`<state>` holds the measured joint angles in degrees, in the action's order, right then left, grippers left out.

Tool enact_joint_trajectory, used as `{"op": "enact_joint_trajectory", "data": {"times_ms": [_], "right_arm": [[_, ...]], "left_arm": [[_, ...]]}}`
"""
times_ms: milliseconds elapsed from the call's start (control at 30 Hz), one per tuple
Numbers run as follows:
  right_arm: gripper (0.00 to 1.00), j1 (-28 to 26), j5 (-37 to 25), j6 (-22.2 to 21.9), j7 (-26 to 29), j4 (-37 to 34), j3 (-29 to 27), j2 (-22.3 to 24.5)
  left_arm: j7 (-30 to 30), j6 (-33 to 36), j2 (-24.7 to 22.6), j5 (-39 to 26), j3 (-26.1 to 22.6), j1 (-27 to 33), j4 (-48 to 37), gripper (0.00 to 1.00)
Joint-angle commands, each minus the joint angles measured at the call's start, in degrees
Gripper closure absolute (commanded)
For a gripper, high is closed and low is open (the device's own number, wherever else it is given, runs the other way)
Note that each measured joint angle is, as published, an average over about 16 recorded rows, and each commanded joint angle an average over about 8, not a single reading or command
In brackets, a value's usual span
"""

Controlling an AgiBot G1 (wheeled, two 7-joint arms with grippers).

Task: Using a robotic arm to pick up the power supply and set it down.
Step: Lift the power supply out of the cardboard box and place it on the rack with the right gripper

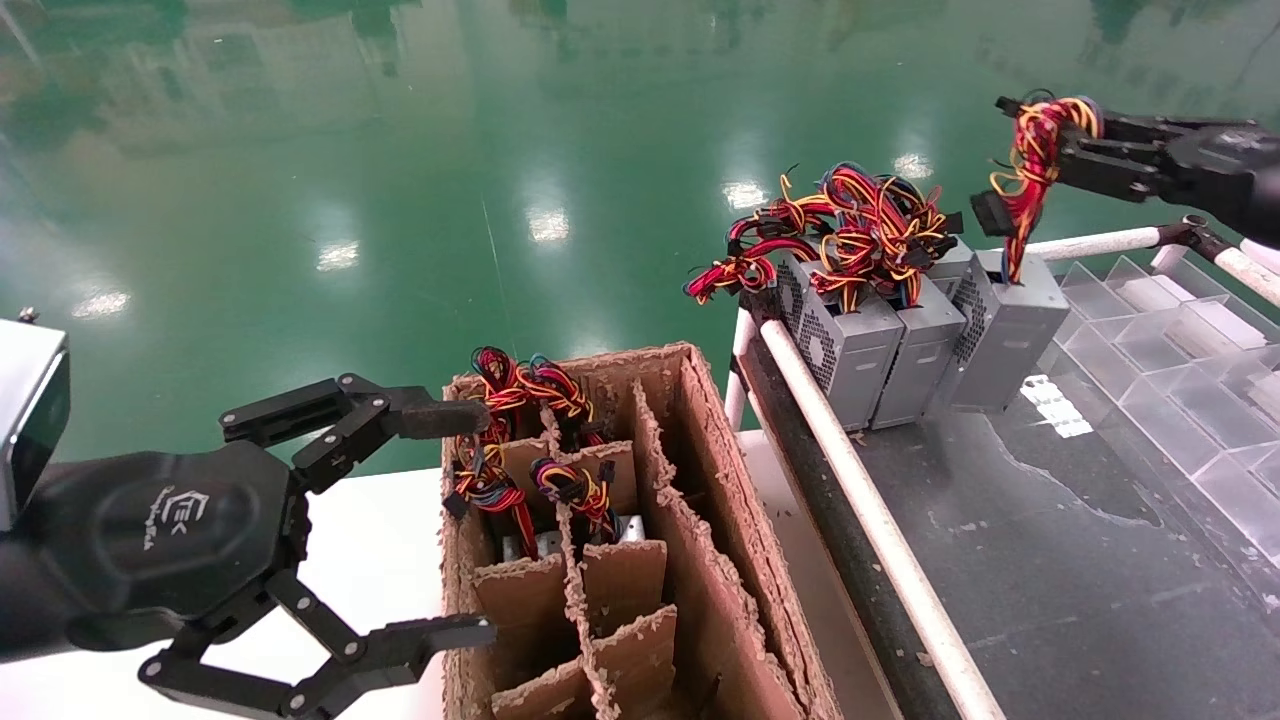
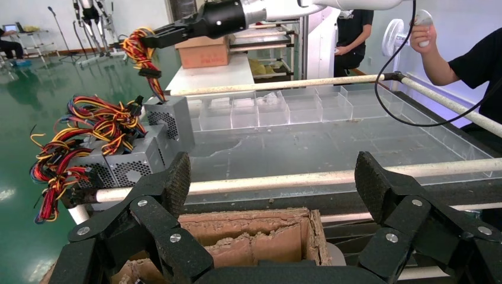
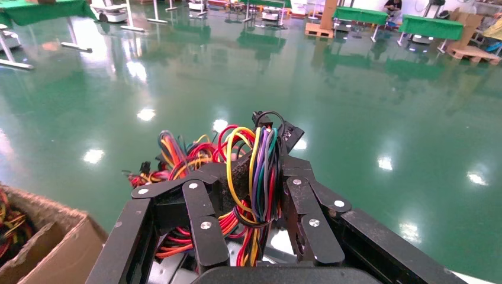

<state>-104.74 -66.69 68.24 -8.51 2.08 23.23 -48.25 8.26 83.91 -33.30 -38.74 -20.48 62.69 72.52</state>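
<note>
My right fingers point(image 1: 1065, 140) are pinched on the wire bundle point(image 1: 1030, 170) of the power supply point(image 1: 1010, 335), high over the far end of the dark surface point(image 1: 1050, 560). In the right wrist view the coloured wires point(image 3: 260, 177) run up between my two fingers point(image 3: 204, 222), clamped tight. The grey box hangs tilted below the bundle, its lower end close to the surface; I cannot tell if it touches. It sits just beside two more supplies point(image 1: 880, 350) standing in a row against the white rail point(image 1: 860, 490), their tangled wires point(image 1: 850, 235) piled on top.

My left fingers point(image 1: 455, 525) are spread wide, holding nothing, beside the near-left edge of the cardboard box point(image 1: 720, 560). More wire bundles point(image 1: 520, 440) poke out of its far compartments. Clear plastic trays point(image 1: 1180, 380) lie along the right side of the surface.
</note>
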Motion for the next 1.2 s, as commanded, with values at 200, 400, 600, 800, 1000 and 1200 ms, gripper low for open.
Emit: {"op": "enact_joint_trajectory", "data": {"times_ms": [200, 400, 600, 800, 1000, 1200], "right_arm": [[1.0, -1.1, -1.0, -6.2, -0.3, -1.3, 0.6, -3.1], [1.0, -1.2, -1.6, -12.7, -0.3, -2.3, 1.1, -5.7], [1.0, -1.4, -2.1, -13.8, 0.0, -2.2, 1.4, -7.2], [1.0, -1.5, -2.7, -12.3, 0.2, -1.9, 1.8, -8.0], [1.0, -1.2, -3.3, -11.4, 0.2, -1.9, 2.2, -8.8], [0.54, -1.0, -3.7, -11.3, 0.3, -2.1, 2.5, -9.0]], "left_arm": [[0.0, 0.0, 0.0, 0.0, 0.0, 0.0, 0.0, 0.0], [0.0, 0.0, 0.0, 0.0, 0.0, 0.0, 0.0, 0.0], [0.0, 0.0, 0.0, 0.0, 0.0, 0.0, 0.0, 0.0], [0.0, 0.0, 0.0, 0.0, 0.0, 0.0, 0.0, 0.0], [0.0, 0.0, 0.0, 0.0, 0.0, 0.0, 0.0, 0.0], [0.0, 0.0, 0.0, 0.0, 0.0, 0.0, 0.0, 0.0]]}}
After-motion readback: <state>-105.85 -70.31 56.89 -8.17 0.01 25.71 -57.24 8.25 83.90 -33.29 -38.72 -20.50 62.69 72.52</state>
